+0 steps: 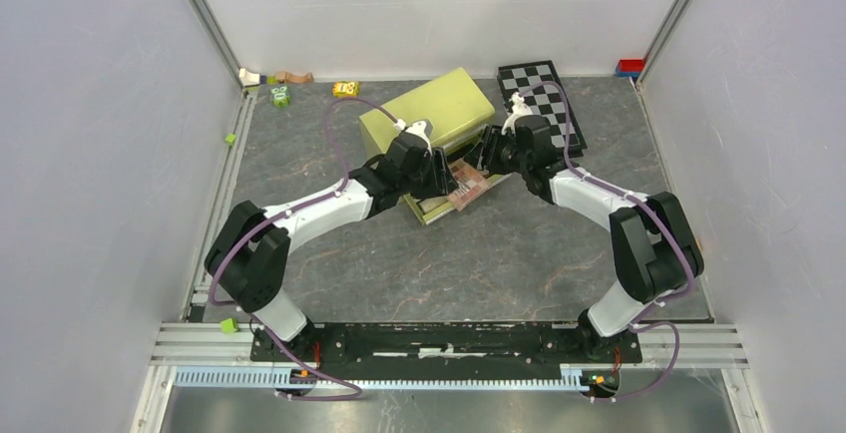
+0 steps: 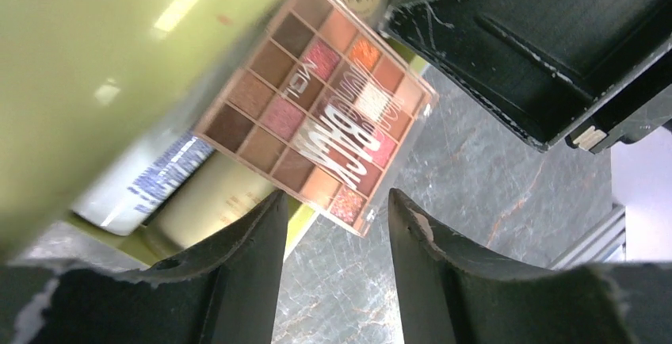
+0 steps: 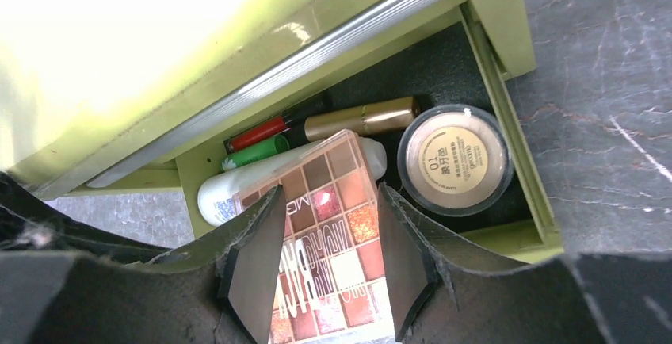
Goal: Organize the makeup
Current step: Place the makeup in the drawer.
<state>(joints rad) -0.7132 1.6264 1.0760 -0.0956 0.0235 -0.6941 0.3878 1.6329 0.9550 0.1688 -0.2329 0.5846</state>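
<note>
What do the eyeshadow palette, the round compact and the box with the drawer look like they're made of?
Eyeshadow palette: probably a glossy clear plastic lid over matte and glittery powder pans, since lettering runs across them.
Round compact: likely plastic, with a see-through lid showing beige powder.
Box: smooth, yellow-green, with shiny glare. Plastic or painted board, can't tell. A silvery, metal-looking strip runs above the drawer.

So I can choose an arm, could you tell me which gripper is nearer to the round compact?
Right. The right gripper is just beside the round compact; the left gripper is across the eyeshadow palette from it.
</note>
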